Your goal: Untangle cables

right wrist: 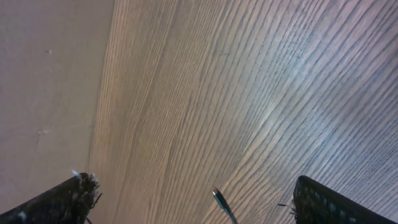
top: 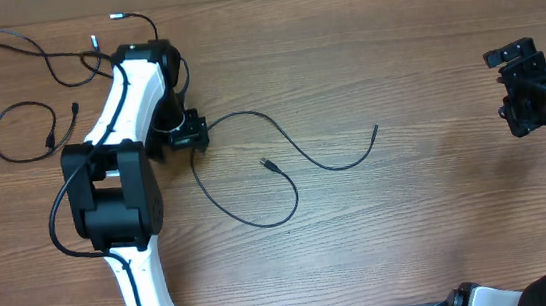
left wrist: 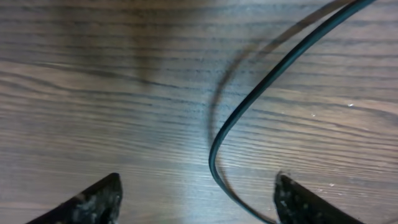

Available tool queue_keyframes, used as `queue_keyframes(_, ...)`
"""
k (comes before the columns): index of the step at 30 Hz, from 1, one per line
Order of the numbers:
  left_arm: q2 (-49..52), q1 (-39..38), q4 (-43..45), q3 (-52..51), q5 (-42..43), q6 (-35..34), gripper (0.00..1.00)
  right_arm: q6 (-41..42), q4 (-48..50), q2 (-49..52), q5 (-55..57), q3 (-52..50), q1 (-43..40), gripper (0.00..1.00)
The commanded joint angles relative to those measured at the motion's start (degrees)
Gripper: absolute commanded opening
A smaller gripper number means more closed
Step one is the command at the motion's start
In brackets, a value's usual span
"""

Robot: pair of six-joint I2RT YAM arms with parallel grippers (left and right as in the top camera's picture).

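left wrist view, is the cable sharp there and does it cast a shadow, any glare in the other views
Left wrist: the cable is fairly sharp, its soft shadow falling to its left on the table; the fingertips are blurred. Right wrist: pale glare across the wood grain. Overhead: even light, sharp, no glare.

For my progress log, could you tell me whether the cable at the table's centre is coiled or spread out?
Spread out: the centre cable lies in open curves, its two plug ends apart.
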Motion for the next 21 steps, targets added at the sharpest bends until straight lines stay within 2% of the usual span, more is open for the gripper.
queue_keyframes(1,-1.9,-0.5,1.4,-2.6,2.2,-0.3,0.76,-0.3,0.3,-0.4,0.6,0.2,-0.1,1.0)
queue_keyframes(3,-1.9,-0.9,3.1,-3.8,2.4,-0.3,0.76,-0.3,0.3,-0.4,0.6,0.2,-0.1,1.0)
queue_keyframes(5,-1.9,-1.1,5.3,-4.9,2.3,-0.3,0.7,-0.3,0.3,-0.4,0.6,0.2,-0.1,1.0)
queue_keyframes(11,-1.9,-1.1,10.7,-8.6,2.4,-0.5,0.64,-0.3,0.3,-0.4,0.6,0.2,-0.1,1.0)
queue_keyframes(15,-1.9,-1.1,10.9,-9.2,2.4,-0.5,0.42,-0.3,0.3,-0.4,0.6,0.2,-0.1,1.0)
queue_keyframes(17,-1.9,-1.1,10.9,-9.2,2.4,-0.5,0.2,-0.3,0.3,-0.4,0.6,0.2,-0.1,1.0)
queue_keyframes(18,-1.9,-1.1,10.9,-9.2,2.4,-0.6,0.04,-0.3,0.3,-0.4,0.6,0.2,-0.1,1.0)
queue_keyframes(21,-1.9,-1.1,9.4,-8.0,2.9,-1.2,0.04,-0.3,0.3,-0.4,0.6,0.2,-0.1,1.0)
